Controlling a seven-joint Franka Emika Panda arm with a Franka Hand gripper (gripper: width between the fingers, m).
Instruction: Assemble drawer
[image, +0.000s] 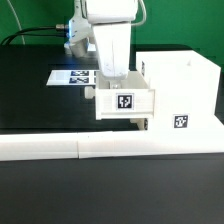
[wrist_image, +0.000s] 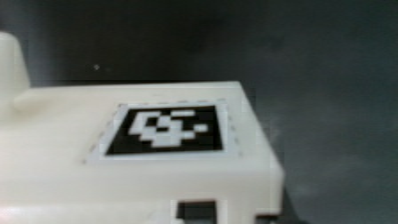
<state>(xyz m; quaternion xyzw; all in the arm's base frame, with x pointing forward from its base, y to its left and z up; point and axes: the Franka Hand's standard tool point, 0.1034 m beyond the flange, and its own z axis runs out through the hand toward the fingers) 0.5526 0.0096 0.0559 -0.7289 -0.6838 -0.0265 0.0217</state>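
The drawer's large white casing (image: 180, 95) stands at the exterior view's right, with a tag low on its front. A small white tray (image: 125, 102) with a tag on its front sits against the casing's left side, raised off the table. My gripper (image: 110, 84) comes straight down onto the tray's top and is shut on it. The wrist view is filled by the tray (wrist_image: 107, 180) and its tag (wrist_image: 166, 130), very close. My fingertips do not show clearly there. A second tray is pushed into the casing below the first.
Two long low white bars (image: 110, 150) lie end to end across the front of the black table. The marker board (image: 72, 76) lies flat behind the tray at the exterior view's left. Cables hang behind the arm.
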